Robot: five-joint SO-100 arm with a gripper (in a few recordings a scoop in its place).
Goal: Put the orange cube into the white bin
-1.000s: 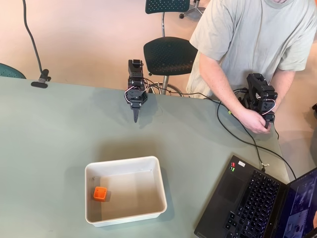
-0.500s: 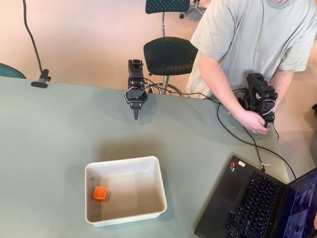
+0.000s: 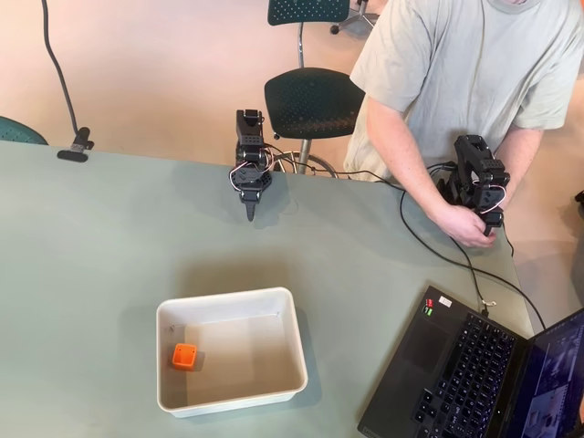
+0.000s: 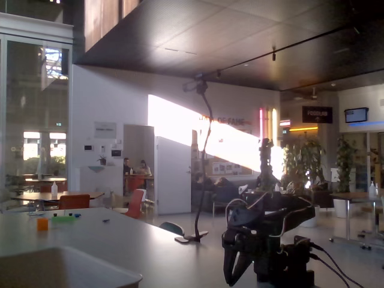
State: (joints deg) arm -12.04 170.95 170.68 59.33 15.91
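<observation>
Start at the near edge of the table: the orange cube (image 3: 185,356) already lies inside the white bin (image 3: 290,333), on its floor close to the left wall in the overhead view, so the placing looks done and what is left is parking the arm. Beyond the bin comes a wide bare stretch of the table (image 3: 91,237), and at the far edge the gripper (image 3: 250,213) hangs folded over its base, tip pointing down just above the surface. Its fingers look drawn together with nothing between them. Settle it gently, keep the tip off the tabletop, and mind the cables (image 3: 429,237) trailing to the laptop (image 3: 456,374).
</observation>
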